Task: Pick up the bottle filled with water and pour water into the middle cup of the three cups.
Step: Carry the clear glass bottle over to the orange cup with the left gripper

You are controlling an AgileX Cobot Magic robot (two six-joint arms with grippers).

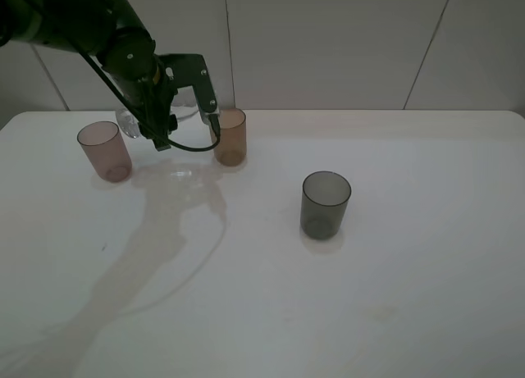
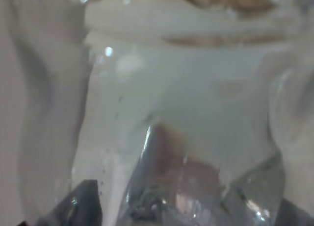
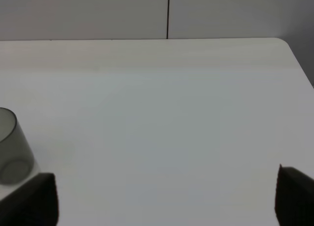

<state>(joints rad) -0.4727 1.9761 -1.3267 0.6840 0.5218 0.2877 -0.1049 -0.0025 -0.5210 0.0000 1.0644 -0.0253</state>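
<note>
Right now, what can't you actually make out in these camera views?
The bottle: exterior high, mostly behind the left arm; left wrist, a close blur.
Water in the middle cup: exterior high, too small; arm covers part of its rim.
The grey cup: right wrist, cut off by frame edge.
The right gripper: only fingertips show; absent from exterior high.

Left arm (image 1: 123, 46) and bottle (image 1: 129, 122) block the gap between pink cup (image 1: 104, 151) and amber cup (image 1: 232, 140); the table (image 1: 426, 271) around the grey cup (image 1: 326, 204) lies open.
</note>
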